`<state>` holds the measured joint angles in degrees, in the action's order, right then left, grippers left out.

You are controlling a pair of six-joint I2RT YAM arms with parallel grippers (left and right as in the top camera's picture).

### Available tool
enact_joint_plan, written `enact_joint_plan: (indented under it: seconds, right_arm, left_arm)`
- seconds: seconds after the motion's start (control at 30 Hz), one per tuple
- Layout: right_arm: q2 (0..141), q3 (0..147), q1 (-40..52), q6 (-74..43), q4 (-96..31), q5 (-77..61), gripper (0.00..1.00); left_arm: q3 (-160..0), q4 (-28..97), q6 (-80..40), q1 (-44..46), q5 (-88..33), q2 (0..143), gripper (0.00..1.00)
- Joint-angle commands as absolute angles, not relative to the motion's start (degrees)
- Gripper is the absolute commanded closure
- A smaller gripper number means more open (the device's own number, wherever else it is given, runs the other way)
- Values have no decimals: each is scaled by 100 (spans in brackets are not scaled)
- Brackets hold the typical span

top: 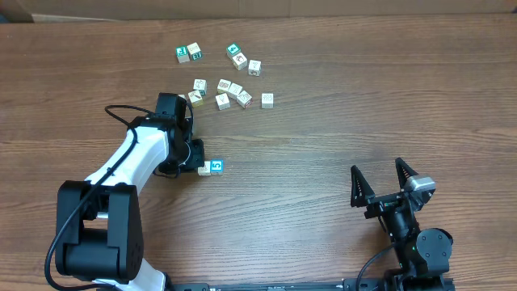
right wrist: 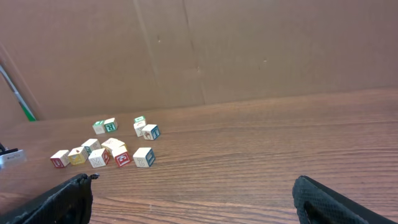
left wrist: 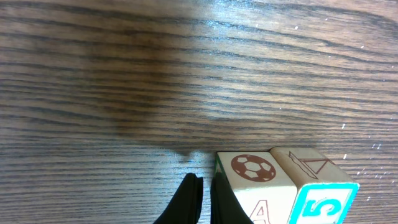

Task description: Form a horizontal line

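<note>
Two cubes stand side by side in a short row left of the table's middle. One is a whitish cube with a soccer ball print. To its right, touching it, is the blue-faced "5" cube. My left gripper is shut with nothing between its fingers, and one finger rests against the whitish cube's left side. Near the front right my right gripper stands wide open and empty, far from all cubes.
Several loose whitish cubes lie scattered at the back of the table. Green-faced cubes and another sit behind them. A cardboard wall closes off the far edge.
</note>
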<state>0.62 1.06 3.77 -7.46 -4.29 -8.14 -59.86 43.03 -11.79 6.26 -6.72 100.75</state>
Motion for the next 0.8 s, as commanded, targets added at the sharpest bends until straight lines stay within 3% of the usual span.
enact_joint_plan:
  seconds: [0.0,0.77]
  right_arm:
    - [16,45,351,-762,-401,-821,0]
    - [16,45,351,-762,-399,-821,0]
  left_arm:
    - [-5944,4305,-1074,639,-757,10116,95]
    - [-5946,4528,-1146,639,-690,10116,96]
